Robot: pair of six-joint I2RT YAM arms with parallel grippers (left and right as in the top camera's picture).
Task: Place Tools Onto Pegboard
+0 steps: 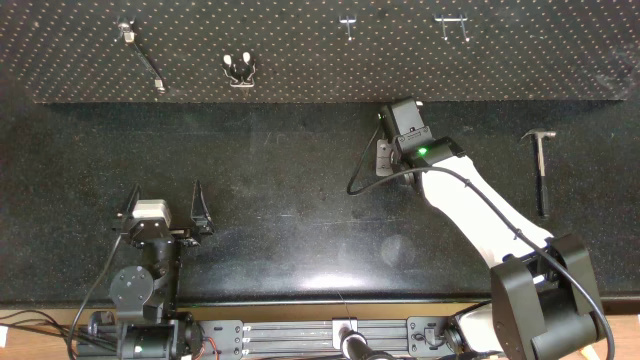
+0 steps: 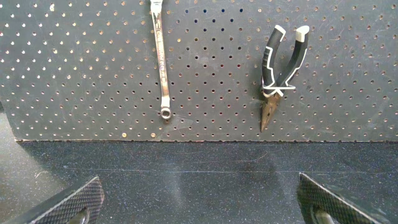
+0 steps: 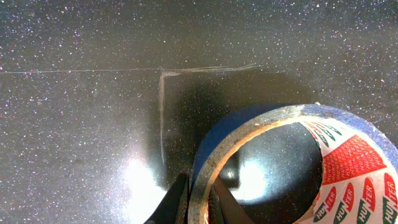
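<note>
My right gripper (image 1: 386, 156) hovers just in front of the pegboard (image 1: 300, 50), a little right of centre. It is shut on a roll of blue tape (image 3: 292, 162), and its fingers (image 3: 180, 200) pinch the roll's wall from inside and outside. From above, the tape (image 1: 383, 158) is hidden under the wrist. A hammer (image 1: 540, 170) lies on the table at the right. A wrench (image 2: 161, 62) and black-handled pliers (image 2: 280, 68) hang on the board. My left gripper (image 1: 165, 212) stands open near the front left, facing the board, with nothing between its fingers (image 2: 68, 202).
Two bare metal hooks (image 1: 347, 25) (image 1: 452, 25) stick out of the pegboard's right half. The right arm's black cable (image 1: 358, 178) loops down onto the dark speckled table (image 1: 280, 180).
</note>
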